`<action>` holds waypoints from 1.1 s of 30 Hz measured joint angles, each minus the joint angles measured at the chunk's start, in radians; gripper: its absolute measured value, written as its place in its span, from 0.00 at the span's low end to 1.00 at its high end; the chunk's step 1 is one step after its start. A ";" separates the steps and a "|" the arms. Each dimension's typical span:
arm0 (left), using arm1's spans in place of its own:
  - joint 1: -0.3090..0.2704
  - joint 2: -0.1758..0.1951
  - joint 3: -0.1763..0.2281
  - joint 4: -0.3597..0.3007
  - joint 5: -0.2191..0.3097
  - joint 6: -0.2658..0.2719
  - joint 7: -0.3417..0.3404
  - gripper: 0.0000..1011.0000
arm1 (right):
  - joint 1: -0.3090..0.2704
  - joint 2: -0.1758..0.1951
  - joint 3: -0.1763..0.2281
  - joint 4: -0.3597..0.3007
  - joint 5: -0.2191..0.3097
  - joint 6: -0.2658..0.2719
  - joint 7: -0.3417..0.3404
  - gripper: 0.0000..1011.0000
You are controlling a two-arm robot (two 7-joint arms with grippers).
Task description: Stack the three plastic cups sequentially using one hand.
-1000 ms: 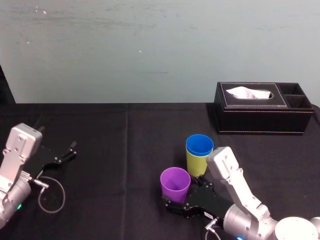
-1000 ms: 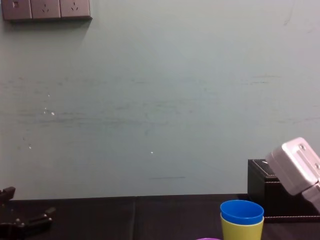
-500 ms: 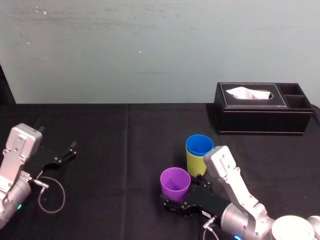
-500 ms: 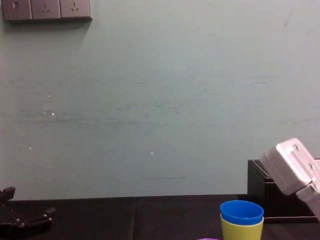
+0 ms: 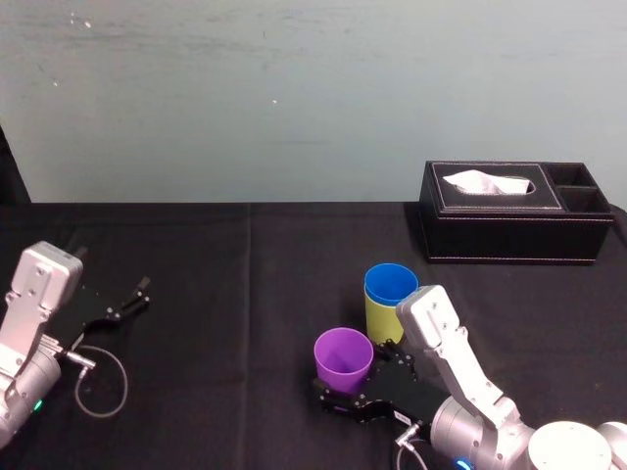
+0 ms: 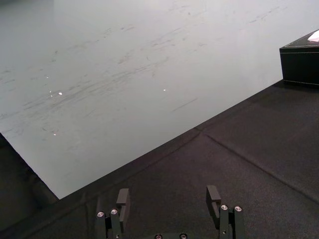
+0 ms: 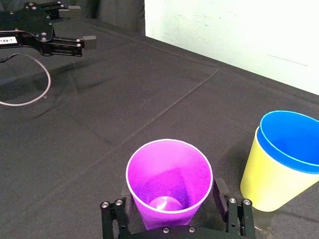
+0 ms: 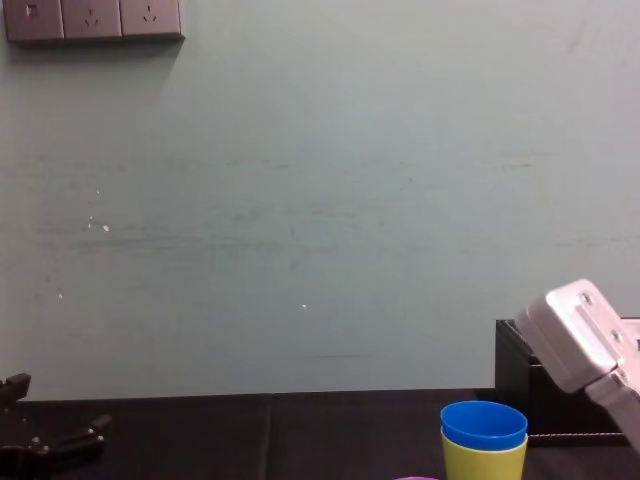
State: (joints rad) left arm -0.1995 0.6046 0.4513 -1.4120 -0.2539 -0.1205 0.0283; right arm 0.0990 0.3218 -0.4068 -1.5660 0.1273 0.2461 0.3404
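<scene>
The purple cup (image 5: 343,358) (image 7: 169,181) stands upright on the black tablecloth, near the front. My right gripper (image 5: 345,392) (image 7: 172,199) is low at its base, open, with one black finger on each side of the cup and a thin gap at each. Just behind and to the right, the blue cup (image 5: 391,283) (image 7: 291,137) (image 8: 484,422) sits nested inside the yellow-green cup (image 5: 382,321) (image 7: 269,186) (image 8: 484,462). My left gripper (image 5: 134,298) (image 6: 168,196) rests open and empty at the table's left.
A black tissue box (image 5: 514,223) (image 8: 512,360) stands at the back right. A loop of grey cable (image 5: 98,384) lies by the left arm. The black cloth (image 5: 245,294) is bare between the arms, and a pale wall (image 8: 320,200) rises behind.
My right arm has edged slightly left, bringing its fingers a little farther around the purple cup's base. The cups and left arm have not moved.
</scene>
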 joint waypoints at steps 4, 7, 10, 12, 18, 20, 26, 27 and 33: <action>0.000 0.000 0.000 0.000 0.000 0.000 0.000 0.99 | 0.002 -0.003 0.000 0.003 -0.002 0.000 0.000 0.99; 0.000 0.000 0.000 0.000 0.000 0.000 0.000 0.99 | 0.006 -0.008 -0.001 0.008 -0.005 -0.001 -0.001 0.99; 0.000 0.000 0.000 0.000 0.000 0.000 0.000 0.99 | 0.009 -0.010 -0.002 0.011 -0.006 -0.002 -0.001 0.99; 0.000 0.000 0.000 0.000 0.000 0.000 0.000 0.99 | 0.012 -0.013 -0.004 0.014 -0.008 -0.003 -0.001 0.99; 0.000 0.000 0.000 0.000 0.000 0.000 0.000 0.99 | 0.015 -0.015 -0.005 0.018 -0.011 -0.004 -0.001 0.99; 0.000 0.000 0.000 0.000 0.000 0.000 0.000 0.99 | 0.015 -0.015 -0.005 0.018 -0.010 -0.004 -0.001 0.99; 0.000 0.000 0.000 0.000 0.000 0.000 0.000 0.99 | 0.014 -0.015 -0.005 0.017 -0.010 -0.004 -0.001 0.99; 0.000 0.000 0.000 0.000 0.000 0.000 0.000 0.99 | 0.014 -0.015 -0.005 0.017 -0.010 -0.004 -0.001 0.99; 0.000 0.000 0.000 0.000 0.000 0.000 0.000 0.99 | 0.014 -0.014 -0.004 0.017 -0.010 -0.004 -0.001 0.89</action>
State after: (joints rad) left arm -0.1995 0.6047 0.4514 -1.4119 -0.2539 -0.1206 0.0283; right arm 0.1127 0.3076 -0.4112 -1.5495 0.1175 0.2422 0.3395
